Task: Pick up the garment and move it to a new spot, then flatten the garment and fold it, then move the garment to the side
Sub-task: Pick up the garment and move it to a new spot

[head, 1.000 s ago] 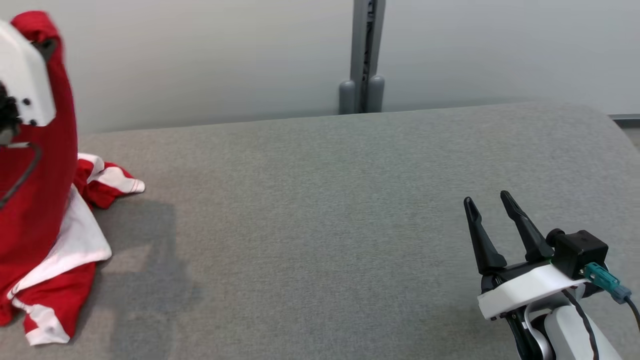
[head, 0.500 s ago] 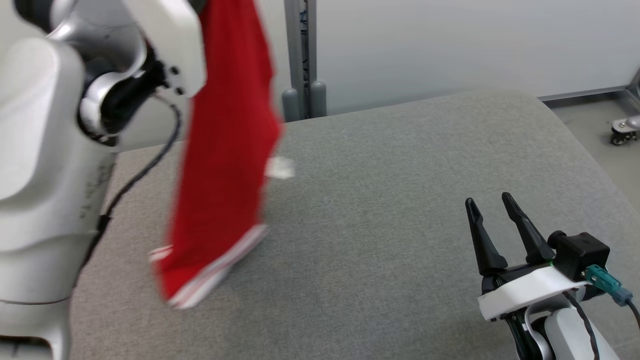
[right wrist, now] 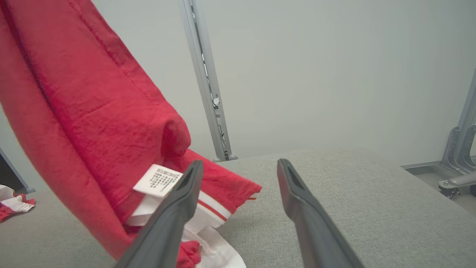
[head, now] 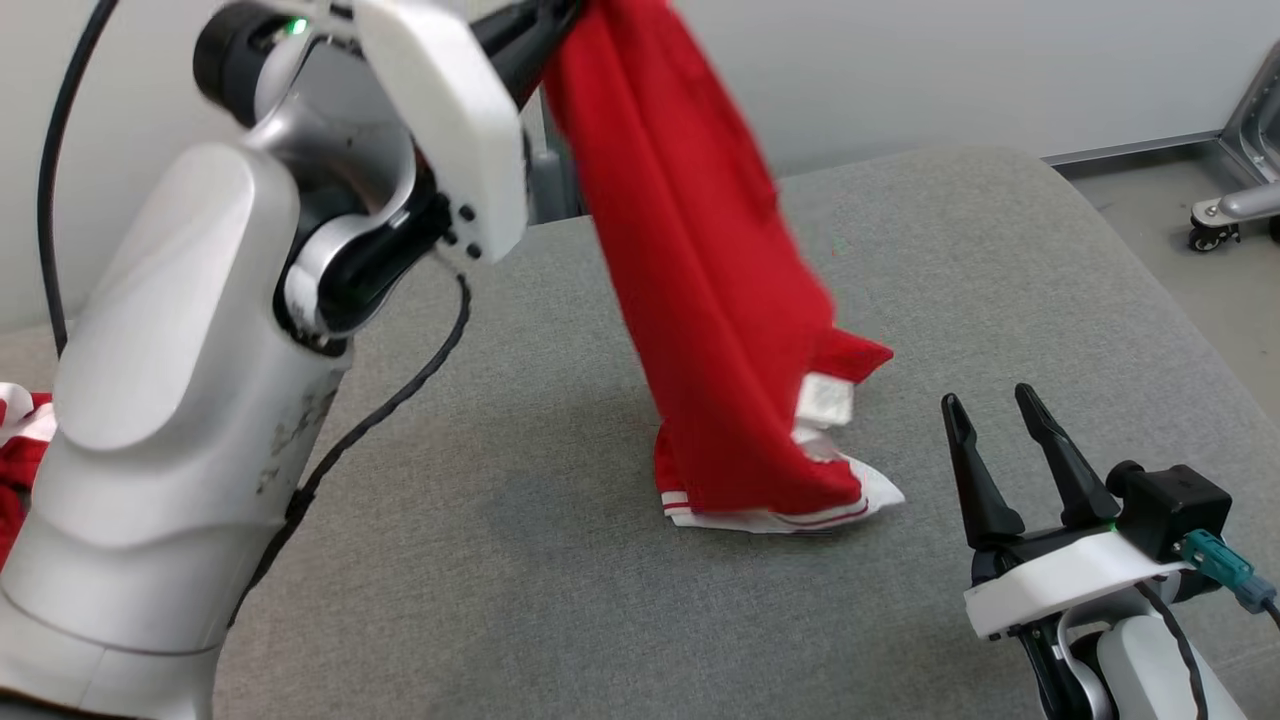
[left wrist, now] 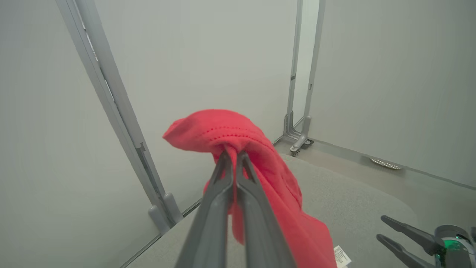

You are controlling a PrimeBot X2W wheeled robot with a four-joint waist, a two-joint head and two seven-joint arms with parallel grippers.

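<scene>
Left gripper (left wrist: 232, 156): pinched shut on a bunch of the red garment (head: 710, 300) near its top, holding it high above the grey table (head: 560, 600).
Right gripper (head: 985, 400): jaws wide apart and holding nothing, sitting over the table's near right part.
What changed: a second ago the garment was still draped at the table's left end. Now it's been swung over to the middle. The camera turned too, so some of that shift is just the view.
Garment now: one long slanted drape, with the white-striped hem touching down and crumpling on the table's middle. The care label (right wrist: 158, 180) is showing.
Meaning: I'd say the move-to-a-new-spot bit is nearly done. Flattening and folding haven't started.
Around: other red-and-white cloth (head: 20, 440) at the table's far left edge, a grey post (right wrist: 206, 82) behind its back edge, and a wheeled frame (head: 1225, 205) on the floor off its right side.
In the way: the left forearm (head: 200, 400) and its cable (head: 400, 380) hang over the table's left half. The open gripper sits near the hem.
</scene>
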